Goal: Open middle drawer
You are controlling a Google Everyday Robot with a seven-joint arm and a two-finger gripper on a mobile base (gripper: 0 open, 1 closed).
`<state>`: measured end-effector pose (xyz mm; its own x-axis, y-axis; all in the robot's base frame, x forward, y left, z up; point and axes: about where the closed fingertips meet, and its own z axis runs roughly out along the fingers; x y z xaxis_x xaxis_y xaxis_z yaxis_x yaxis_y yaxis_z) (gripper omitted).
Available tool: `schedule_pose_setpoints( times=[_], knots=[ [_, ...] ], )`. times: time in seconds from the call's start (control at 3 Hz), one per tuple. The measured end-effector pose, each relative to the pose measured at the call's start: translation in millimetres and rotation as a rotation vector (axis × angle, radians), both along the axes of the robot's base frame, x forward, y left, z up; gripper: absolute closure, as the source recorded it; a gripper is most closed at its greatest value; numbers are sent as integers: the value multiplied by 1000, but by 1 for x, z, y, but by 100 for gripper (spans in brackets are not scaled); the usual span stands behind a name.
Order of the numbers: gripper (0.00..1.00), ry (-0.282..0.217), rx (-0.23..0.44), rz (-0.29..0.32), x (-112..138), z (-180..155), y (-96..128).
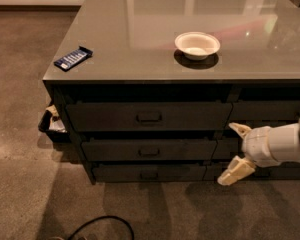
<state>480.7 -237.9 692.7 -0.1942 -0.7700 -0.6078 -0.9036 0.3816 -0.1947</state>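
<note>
Front view of the grey bench (140,29): the middle drawer (115,150) lies at centre frame, closed, between the taller drawer (105,115) above and the slim drawer (120,173) below, its small loop handle (149,152) untouched. The hand (237,150) hovers at lower right, just beyond the drawer's right end, released, its two pale fingers (236,170) spread wide and holding nothing. The bench top carries a white bowl (197,45), upper centre, and a blue packet (73,58), upper left.
</note>
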Motion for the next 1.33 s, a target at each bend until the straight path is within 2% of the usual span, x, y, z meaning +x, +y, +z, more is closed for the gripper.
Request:
schedule_pose_setpoints(
  times=[0.33, 0.67, 1.0, 1.33],
  knots=[
    [0, -10, 51, 28, 34, -44, 22],
    [0, 43, 36, 74, 55, -90, 50],
    [0, 43, 37, 75, 55, -90, 50],
    [0, 86, 49, 114, 58, -120, 61]
  ],
)
